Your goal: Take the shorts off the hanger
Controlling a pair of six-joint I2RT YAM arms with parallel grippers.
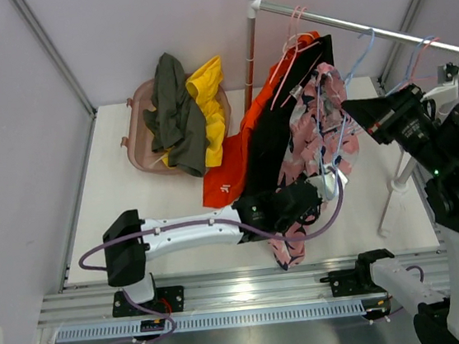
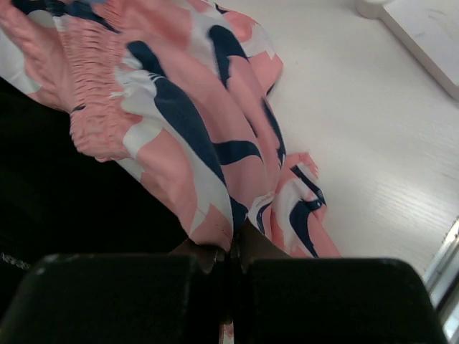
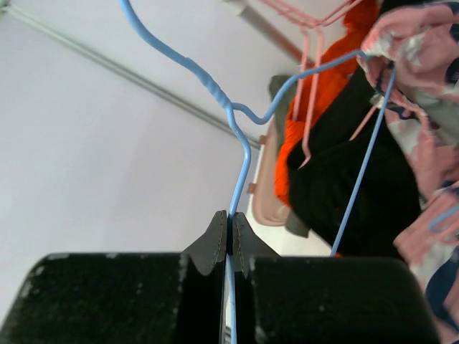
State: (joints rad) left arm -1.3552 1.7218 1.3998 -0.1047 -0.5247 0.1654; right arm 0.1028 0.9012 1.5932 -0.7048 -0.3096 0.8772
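The pink shorts with a navy-and-white pattern (image 1: 318, 133) hang on a blue wire hanger (image 1: 360, 64) from the rail, beside the black shorts (image 1: 279, 133) and the orange shorts (image 1: 237, 163). My left gripper (image 1: 315, 191) is shut on the lower part of the pink shorts (image 2: 215, 136), pinching cloth between its jaws. My right gripper (image 1: 351, 108) is shut on the blue hanger's wire (image 3: 240, 165). The yellow shorts (image 1: 210, 108) and the olive-green shorts (image 1: 175, 112) lie in the basket.
A brownish-pink basket (image 1: 136, 141) stands at the back left of the white table. A metal rail (image 1: 362, 28) on white stands crosses the back right, with pink hangers (image 1: 297, 35) on it. A white stand foot (image 1: 397, 190) rests at right.
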